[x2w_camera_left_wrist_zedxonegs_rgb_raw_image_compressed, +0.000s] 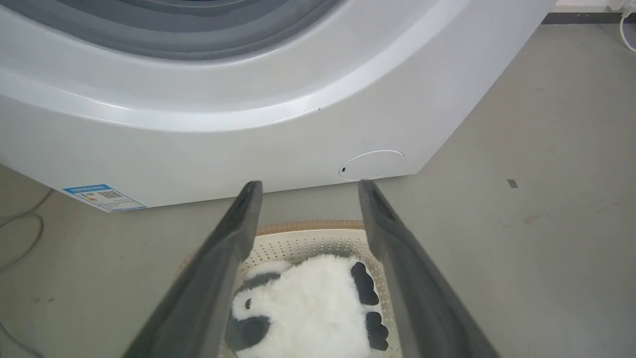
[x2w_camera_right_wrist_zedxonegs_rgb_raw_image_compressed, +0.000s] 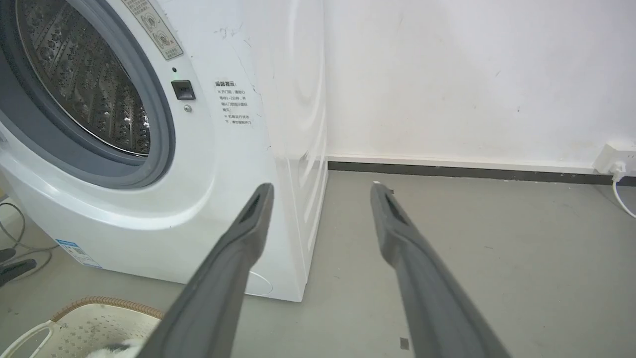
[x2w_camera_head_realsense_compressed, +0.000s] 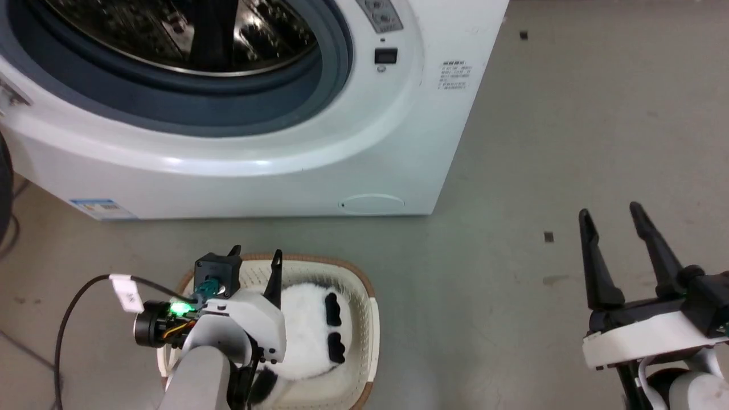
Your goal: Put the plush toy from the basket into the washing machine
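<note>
The black-and-white panda plush toy lies in the cream basket on the floor, just in front of the white washing machine. My left gripper hovers open above the basket's left half, nothing between its fingers. In the left wrist view the plush toy lies below, between the spread fingers, inside the basket. My right gripper hangs open over bare floor at the right, away from the basket. The washing machine's round opening shows its steel drum.
Grey floor stretches to the right of the machine. A black cable loops at the left by my arm. In the right wrist view a white wall and a socket with a plug stand behind.
</note>
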Robot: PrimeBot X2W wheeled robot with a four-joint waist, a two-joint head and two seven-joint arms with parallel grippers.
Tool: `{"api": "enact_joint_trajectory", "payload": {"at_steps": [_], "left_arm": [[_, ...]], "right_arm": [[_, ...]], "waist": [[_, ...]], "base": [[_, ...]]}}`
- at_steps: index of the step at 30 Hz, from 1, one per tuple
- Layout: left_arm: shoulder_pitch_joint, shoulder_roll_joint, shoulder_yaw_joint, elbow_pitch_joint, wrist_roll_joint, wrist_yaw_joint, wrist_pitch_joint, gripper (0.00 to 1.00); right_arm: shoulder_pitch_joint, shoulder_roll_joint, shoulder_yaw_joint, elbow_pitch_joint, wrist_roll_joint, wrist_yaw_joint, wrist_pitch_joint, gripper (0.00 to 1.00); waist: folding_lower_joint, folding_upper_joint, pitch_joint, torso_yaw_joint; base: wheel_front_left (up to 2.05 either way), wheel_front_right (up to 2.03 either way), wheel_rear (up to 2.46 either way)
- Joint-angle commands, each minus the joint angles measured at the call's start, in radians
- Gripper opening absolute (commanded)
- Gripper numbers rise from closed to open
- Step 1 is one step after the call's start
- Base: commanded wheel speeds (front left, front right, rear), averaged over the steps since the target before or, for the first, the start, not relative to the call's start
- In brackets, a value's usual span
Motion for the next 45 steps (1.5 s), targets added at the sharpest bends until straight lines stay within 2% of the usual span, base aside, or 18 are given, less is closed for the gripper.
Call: {"api": "enact_joint_trajectory", "payload": {"at_steps": [1, 15, 45], "left_arm": [[-0.033, 0.006, -0.007, 0.028, -0.004, 0.004, 0.008, 1.00], [-0.151, 0.014, -0.040, 0.174, -0.039, -0.023, 0.097, 1.00], [-0.382, 0.029, -0.137, 0.472, -0.090, -0.007, 0.140, 1.00]], "right_arm": [[-0.026, 0.000, -0.005, -0.016, 0.011, 0.000, -0.011, 1.00], [-0.065, 0.000, -0.013, -0.092, 0.028, 0.000, -0.041, 1.00], [-0.140, 0.000, -0.055, -0.212, 0.085, 0.000, -0.101, 1.00]], "waist": [[-0.0001, 0.0000, 0.040, 0.000], [-0.0001, 0.0000, 0.197, 0.000], [-0.0001, 0.0000, 0.478, 0.000]], "base": [[0.00, 0.00, 0.00], [0.00, 0.00, 0.00], [0.00, 0.00, 0.00]]}}
